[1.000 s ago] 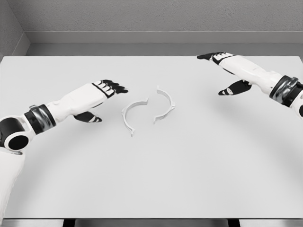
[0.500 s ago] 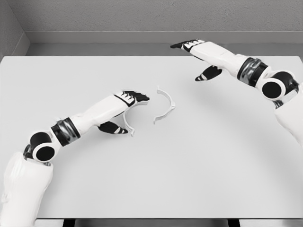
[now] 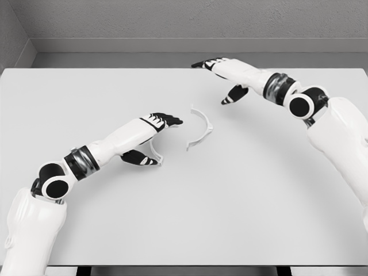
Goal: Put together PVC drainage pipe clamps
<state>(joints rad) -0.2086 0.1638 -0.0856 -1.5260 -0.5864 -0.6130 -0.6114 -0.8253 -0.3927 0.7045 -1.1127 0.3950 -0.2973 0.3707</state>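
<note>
A white table (image 3: 241, 218) (plain, matte) stands against a grey wall (image 3: 172, 20).

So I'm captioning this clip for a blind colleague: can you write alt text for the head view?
The left robot hand reaches over one white half-ring clamp piece on a white table, fingers extended, nothing visibly gripped. The second clamp half lies just to its right, untouched, while the right robot hand hovers open above the table's far side.
</note>
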